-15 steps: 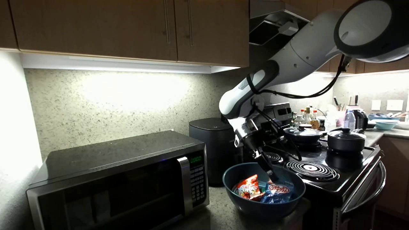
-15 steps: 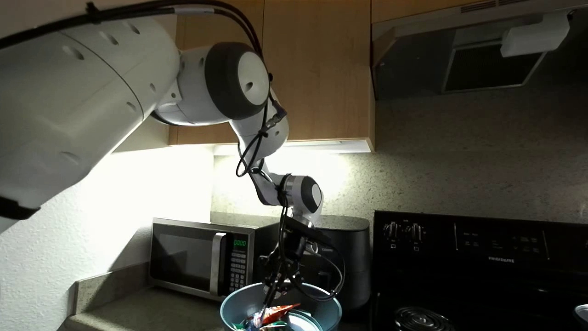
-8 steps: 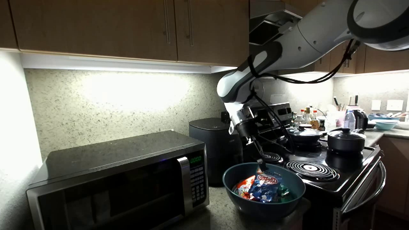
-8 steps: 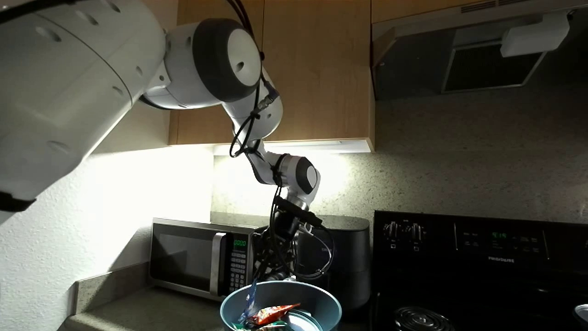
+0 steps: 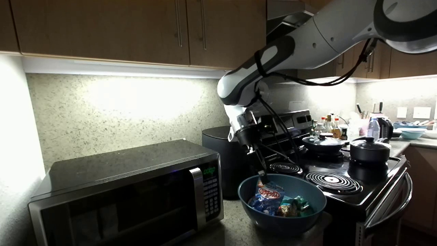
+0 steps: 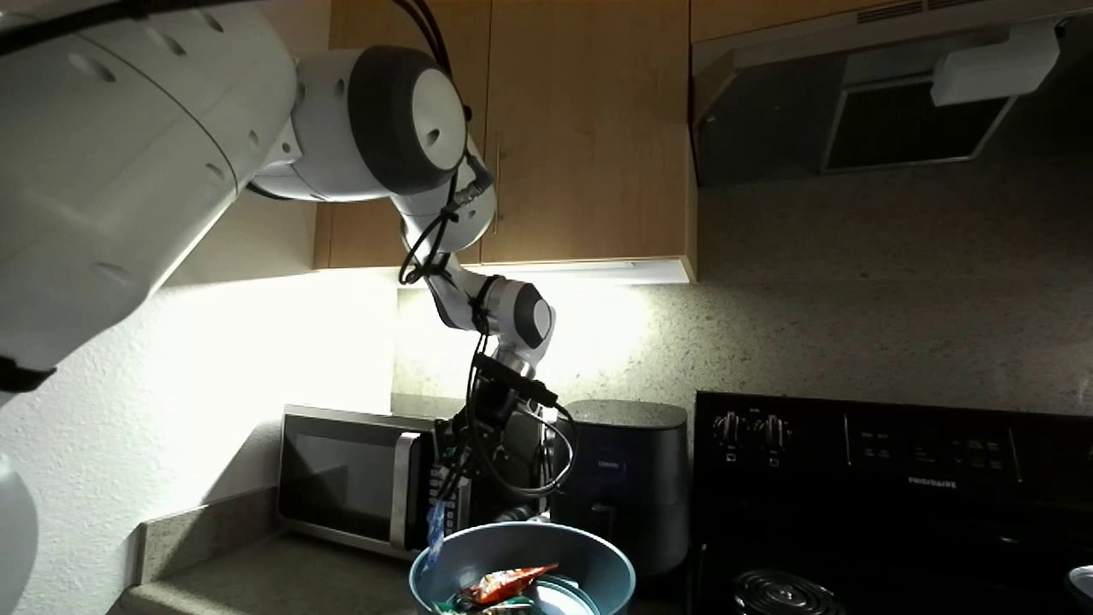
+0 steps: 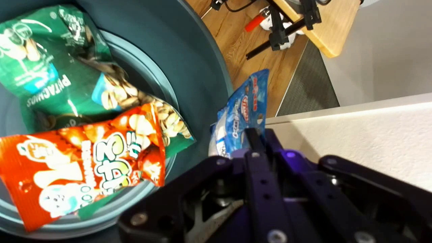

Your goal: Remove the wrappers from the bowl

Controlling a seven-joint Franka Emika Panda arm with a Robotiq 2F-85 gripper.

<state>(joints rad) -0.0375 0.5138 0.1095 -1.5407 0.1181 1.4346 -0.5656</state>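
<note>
And there, the black end effector (image 5: 262, 176) pinches a glossy blue packet (image 5: 268, 195) at the left rim of the round dark-blue bowl (image 5: 285, 222); inside, an orange-red packet (image 7: 89, 162) overlaps a green packet (image 7: 47, 74)!

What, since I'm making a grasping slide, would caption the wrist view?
A blue packet held in the pincer, with a red packet and green wrapping lying in the bowl.
</note>
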